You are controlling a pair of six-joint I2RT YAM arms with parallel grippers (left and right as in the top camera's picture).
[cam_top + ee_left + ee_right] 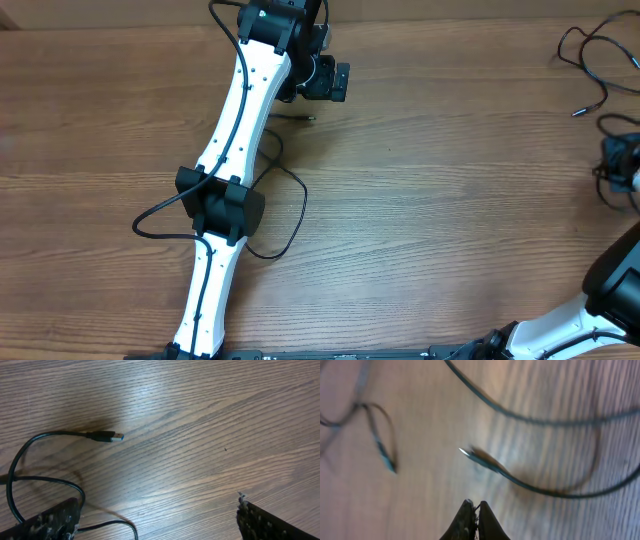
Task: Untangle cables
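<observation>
Left claw (157, 522) spread wide above the table (200, 420), plug-ended cable (107, 436) at middle left of its view, right claw (475, 510) pinched together, empty, loose cables (490, 464) on the table above it, far right overhead

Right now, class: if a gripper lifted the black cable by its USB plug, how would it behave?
Probably floppy: the cable lies in loose curves, so it would likely droop. Seemingly light, being thin. The USB plug looks flat, unlikely to roll.
</observation>
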